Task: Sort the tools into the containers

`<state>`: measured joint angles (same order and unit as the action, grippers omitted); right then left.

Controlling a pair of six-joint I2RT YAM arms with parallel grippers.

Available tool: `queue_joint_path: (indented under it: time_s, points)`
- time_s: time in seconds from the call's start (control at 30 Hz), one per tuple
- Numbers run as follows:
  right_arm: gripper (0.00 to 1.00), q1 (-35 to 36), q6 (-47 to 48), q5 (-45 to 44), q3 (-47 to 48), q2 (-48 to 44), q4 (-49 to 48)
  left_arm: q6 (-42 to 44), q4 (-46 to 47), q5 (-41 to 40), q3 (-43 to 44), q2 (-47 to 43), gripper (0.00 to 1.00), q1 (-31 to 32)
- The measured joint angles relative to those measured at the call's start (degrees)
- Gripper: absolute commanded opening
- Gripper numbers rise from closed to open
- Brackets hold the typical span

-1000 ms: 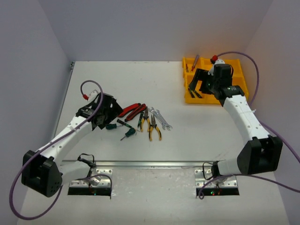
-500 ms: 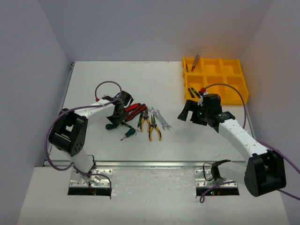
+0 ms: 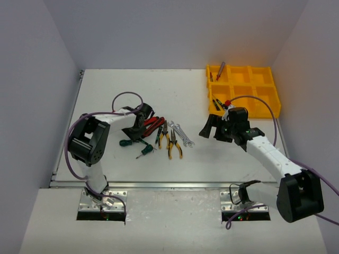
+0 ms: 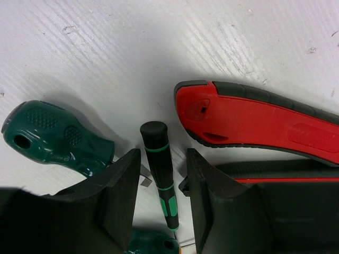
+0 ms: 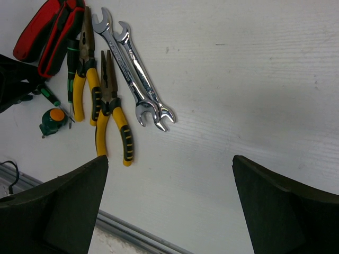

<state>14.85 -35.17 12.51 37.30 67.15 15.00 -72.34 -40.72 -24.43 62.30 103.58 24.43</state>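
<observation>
Left of centre on the counter (image 3: 132, 90), left fingers (image 4: 119, 201) straddle the black-green screwdriver (image 4: 159, 169) unclamped, right fingers (image 5: 58, 206) spread empty: squeeze centred, clear of the red-handled cutters (image 4: 254, 121).

White table (image 3: 159, 90), grey walls (image 3: 175, 32)

The white worktop (image 4: 159, 42) is matt, with fine brushed streaks. The red-handled cutters (image 4: 254, 124) have smooth, slightly glossy red plastic edged in dull dark-grey rubber. The stubby green screwdriver handle (image 4: 53, 135) is shiny plastic with a dimpled patch. The slim black-green screwdriver (image 4: 158, 153) looks matt. The left gripper (image 4: 161, 159) has matt black, faintly grainy fingers (image 4: 119, 196). The two silver wrenches (image 5: 131, 71) are polished metal. The yellow-black pliers (image 5: 109, 100) have smooth yellow plastic grips.
</observation>
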Motion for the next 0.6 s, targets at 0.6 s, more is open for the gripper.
queue_joint_path:
  time_s: [0.6]
  points:
    - [0.99,0.8,0.0,0.0,0.0,0.4,-0.1,1.3,0.7,1.2,1.8,0.6,0.00,0.0]
